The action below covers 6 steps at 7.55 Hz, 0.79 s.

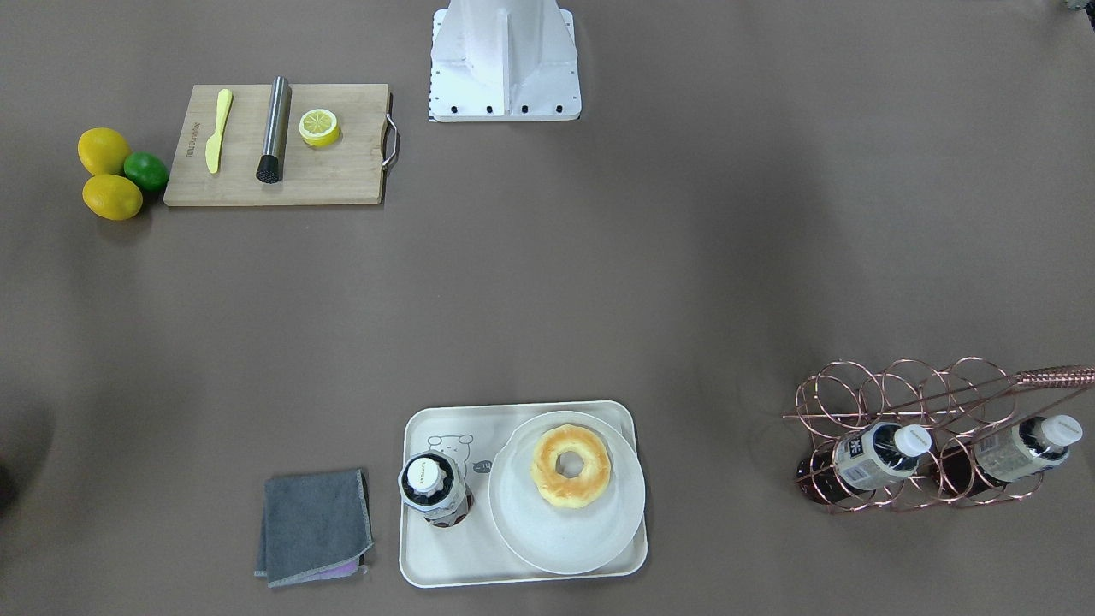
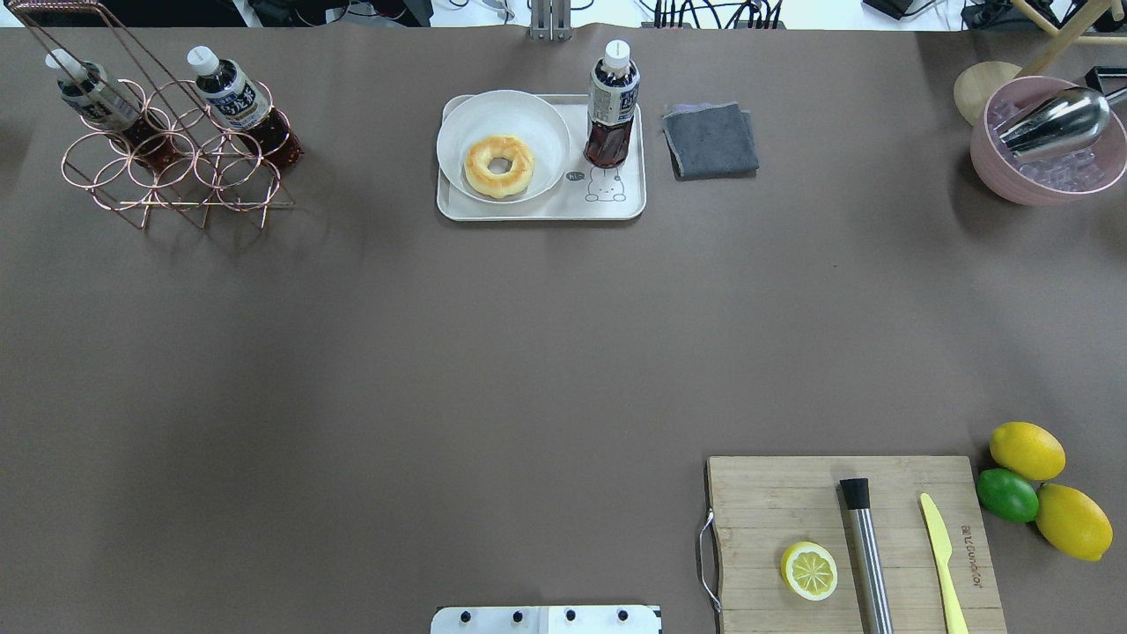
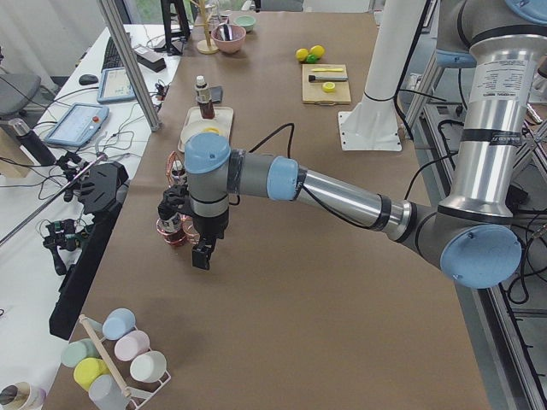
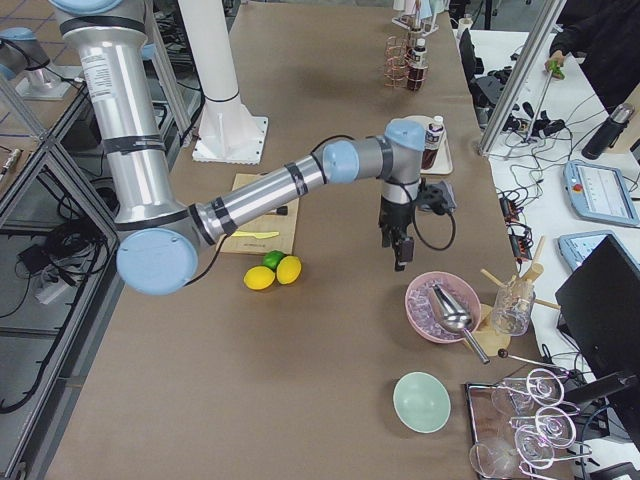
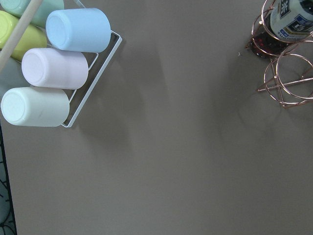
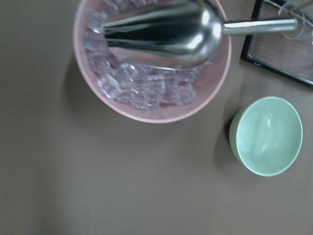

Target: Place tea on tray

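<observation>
One tea bottle [image 2: 612, 106] stands upright on the cream tray [image 2: 537, 210], beside the bear drawing; it also shows in the front view [image 1: 435, 489] on the tray [image 1: 445, 556]. Two alike bottles [image 2: 233, 92] [image 2: 88, 92] stand in the copper wire rack [image 2: 176, 176]. My left gripper [image 3: 201, 256] shows only in the left side view, above the table near the rack, and I cannot tell whether it is open or shut. My right gripper [image 4: 400, 255] shows only in the right side view, near the pink bowl, and I cannot tell its state either.
A round white plate [image 2: 537, 119] with a doughnut [image 2: 499, 165] fills the tray's other half. A grey cloth [image 2: 710, 139] lies beside the tray. A pink ice bowl [image 2: 1048, 145] with a metal scoop, a cutting board [image 2: 792, 493], lemons and a lime [image 2: 1008, 495] stand on the right.
</observation>
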Available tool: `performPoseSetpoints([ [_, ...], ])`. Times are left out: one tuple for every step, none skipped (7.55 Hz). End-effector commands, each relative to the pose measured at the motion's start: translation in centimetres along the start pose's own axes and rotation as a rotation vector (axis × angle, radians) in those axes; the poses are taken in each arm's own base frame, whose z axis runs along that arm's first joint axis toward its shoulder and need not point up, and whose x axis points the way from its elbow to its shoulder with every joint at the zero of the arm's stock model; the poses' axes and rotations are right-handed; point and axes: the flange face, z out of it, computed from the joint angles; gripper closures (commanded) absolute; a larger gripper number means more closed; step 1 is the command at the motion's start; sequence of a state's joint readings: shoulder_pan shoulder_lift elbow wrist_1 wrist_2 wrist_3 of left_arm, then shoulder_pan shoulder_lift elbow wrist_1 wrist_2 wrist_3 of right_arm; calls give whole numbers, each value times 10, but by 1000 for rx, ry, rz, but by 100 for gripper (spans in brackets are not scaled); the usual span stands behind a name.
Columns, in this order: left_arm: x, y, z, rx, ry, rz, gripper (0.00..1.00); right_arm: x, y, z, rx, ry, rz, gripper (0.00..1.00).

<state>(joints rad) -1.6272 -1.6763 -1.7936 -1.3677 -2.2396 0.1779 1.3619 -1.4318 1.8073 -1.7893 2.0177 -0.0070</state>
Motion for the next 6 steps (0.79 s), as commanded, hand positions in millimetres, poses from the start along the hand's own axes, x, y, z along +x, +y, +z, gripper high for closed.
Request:
performPoseSetpoints([
  [2, 3, -2, 2, -2, 1, 3, 163, 87, 71, 33, -312, 56, 0],
  [1, 3, -1, -2, -1, -2, 3, 182, 109, 72, 42, -328, 109, 0],
  [-1, 12, 4, -11, 2, -9, 3, 183, 115, 68, 49, -331, 125, 0],
  [-4, 27, 14, -27, 28, -24, 3, 180, 111, 60, 47, -335, 133, 0],
  [-5, 49, 21, -40, 43, -39, 2, 172, 108, 44, 37, -337, 144, 0],
  [-6, 58, 24, -47, 44, -43, 2, 165, 108, 30, 30, -337, 150, 0],
])
